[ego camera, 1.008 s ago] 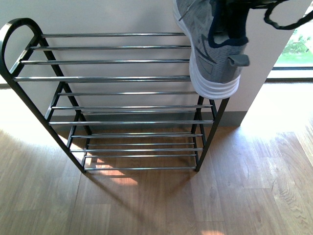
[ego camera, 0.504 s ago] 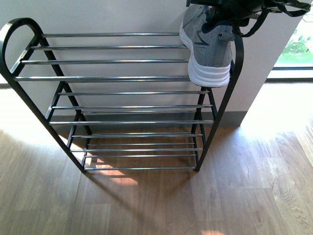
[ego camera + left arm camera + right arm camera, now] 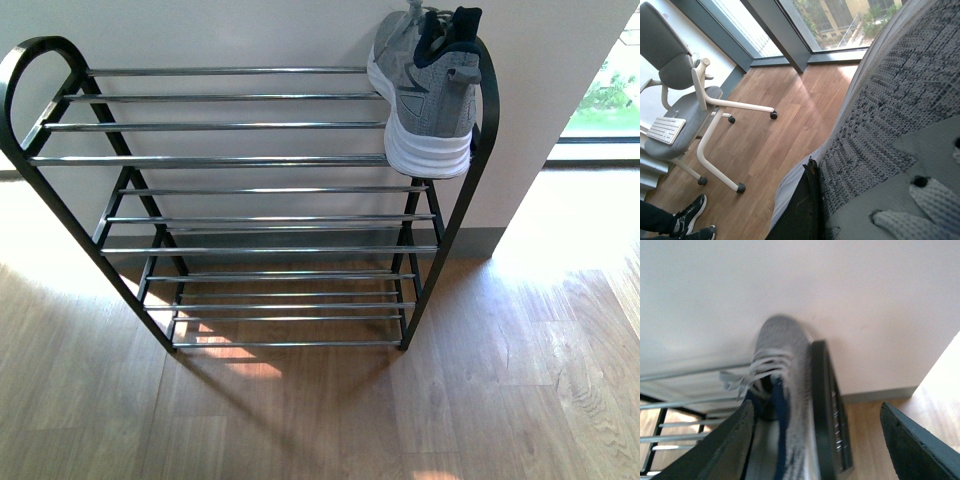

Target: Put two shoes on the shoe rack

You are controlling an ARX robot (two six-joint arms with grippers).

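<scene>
First shoe [image 3: 425, 90] rests on rack [image 3: 230, 125] top tier, right end. Right gripper [image 3: 816, 410] wide open, empty. Left gripper [image 3: 809, 200] apparently clamps second shoe [image 3: 890, 100]: judged light, soft knit; best gripped at stiffer heel.

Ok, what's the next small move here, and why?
Probably carry the second shoe, held off the floor at the left wrist, to the top tier of the shoe rack, left of the first shoe. That one rests at the right end, the right gripper is open, and the tier beside it is bare.
</scene>
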